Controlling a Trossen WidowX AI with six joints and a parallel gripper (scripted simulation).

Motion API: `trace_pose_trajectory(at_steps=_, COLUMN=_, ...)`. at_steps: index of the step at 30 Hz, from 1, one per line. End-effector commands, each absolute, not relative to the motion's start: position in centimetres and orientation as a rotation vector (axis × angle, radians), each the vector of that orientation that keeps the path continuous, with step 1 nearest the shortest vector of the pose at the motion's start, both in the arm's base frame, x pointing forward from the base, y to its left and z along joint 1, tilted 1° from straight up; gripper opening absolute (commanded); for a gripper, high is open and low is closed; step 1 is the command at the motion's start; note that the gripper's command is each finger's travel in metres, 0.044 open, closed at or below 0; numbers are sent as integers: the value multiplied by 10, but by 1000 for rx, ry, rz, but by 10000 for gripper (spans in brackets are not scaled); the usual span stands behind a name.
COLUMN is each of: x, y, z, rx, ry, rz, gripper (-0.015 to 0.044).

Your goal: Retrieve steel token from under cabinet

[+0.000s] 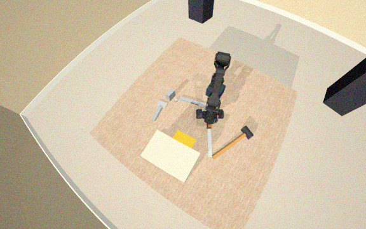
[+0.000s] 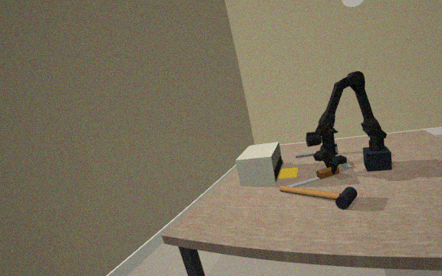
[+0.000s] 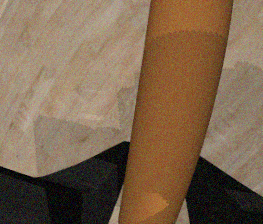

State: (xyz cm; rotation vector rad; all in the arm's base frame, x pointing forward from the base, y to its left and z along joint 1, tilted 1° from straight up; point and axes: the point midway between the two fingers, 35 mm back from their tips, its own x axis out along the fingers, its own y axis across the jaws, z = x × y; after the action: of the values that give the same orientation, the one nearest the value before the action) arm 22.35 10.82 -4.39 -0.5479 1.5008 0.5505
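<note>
The pale cabinet (image 1: pixel 170 156) (image 2: pixel 257 169) stands on the table, its dark open front facing the yellow marked area (image 1: pixel 184 138) (image 2: pixel 288 173). The token cannot be made out in any view. A tool with an orange-brown handle (image 1: pixel 209 126) (image 2: pixel 324 173) (image 3: pixel 182 90) and a long thin pale blade (image 1: pixel 210 143) (image 2: pixel 305 182) lies to the side of the marked area, the blade pointing away from the arm. My gripper (image 2: pixel 334 169) (image 3: pixel 157 154) points down and is shut on the handle, a finger on each side. Its fingertips are hidden in the top view.
A mallet (image 1: pixel 229 146) (image 2: pixel 309 192) lies beside the tool, its handle end close to the blade tip. On the other side are a long grey bar (image 1: pixel 187 101) (image 2: pixel 305 156), a grey block (image 1: pixel 170 95) and a grey T-shaped piece (image 1: pixel 157 112).
</note>
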Motion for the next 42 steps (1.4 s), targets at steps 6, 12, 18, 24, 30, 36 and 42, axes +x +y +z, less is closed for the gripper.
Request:
trace_pose_trajectory(at_steps=6, x=222, y=114, z=-44, rx=-555, ry=1497, rz=568, gripper=0)
trace_pose_trajectory(at_steps=12, x=221, y=115, z=-44, rx=-555, ry=1497, rz=568, gripper=0)
trace_pose_trajectory(at_steps=18, x=220, y=116, z=-44, rx=-555, ry=1497, rz=568, gripper=0)
trace_pose_trajectory(at_steps=24, x=220, y=118, z=-44, rx=-555, ry=1497, rz=568, gripper=0)
trace_pose_trajectory(at_steps=30, x=219, y=119, z=-44, rx=-555, ry=1497, rz=568, gripper=0)
trace_pose_trajectory(at_steps=36, x=218, y=123, z=-43, rx=-555, ry=1497, rz=568, gripper=0)
trace_pose_trajectory(at_steps=42, x=217, y=124, z=-43, rx=-555, ry=1497, rz=569, gripper=0)
